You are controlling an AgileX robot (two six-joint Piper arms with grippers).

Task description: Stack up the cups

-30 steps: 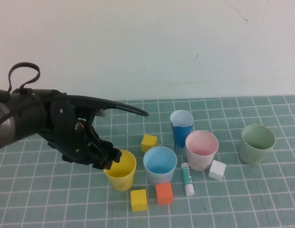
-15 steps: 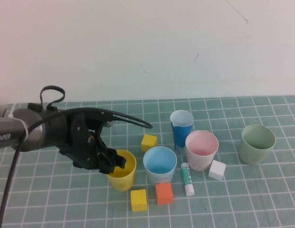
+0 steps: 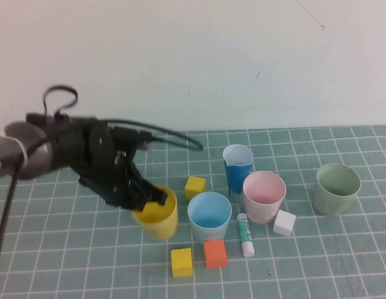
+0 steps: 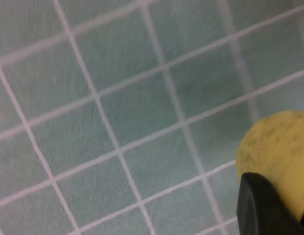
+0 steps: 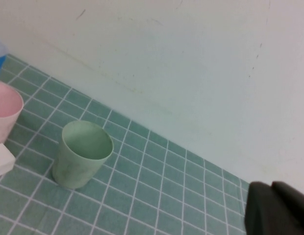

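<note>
The left gripper (image 3: 146, 198) has its fingers pinched on the near rim of the yellow cup (image 3: 157, 217), which tilts just off the mat beside the light blue cup (image 3: 209, 215) (the obvious one to drop it into). It looks like thin, light plastic, so I'd guess the wall flexes and could slip; a rim pinch seems the sensible hold. The right gripper (image 5: 277, 208) hangs near the green cup (image 5: 81, 154), and I cannot tell how its fingers stand.

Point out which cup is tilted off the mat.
The yellow cup: it leans, gripped at its rim by the left end effector. The other four stand upright. The right end effector stays off beside the green cup.
</note>
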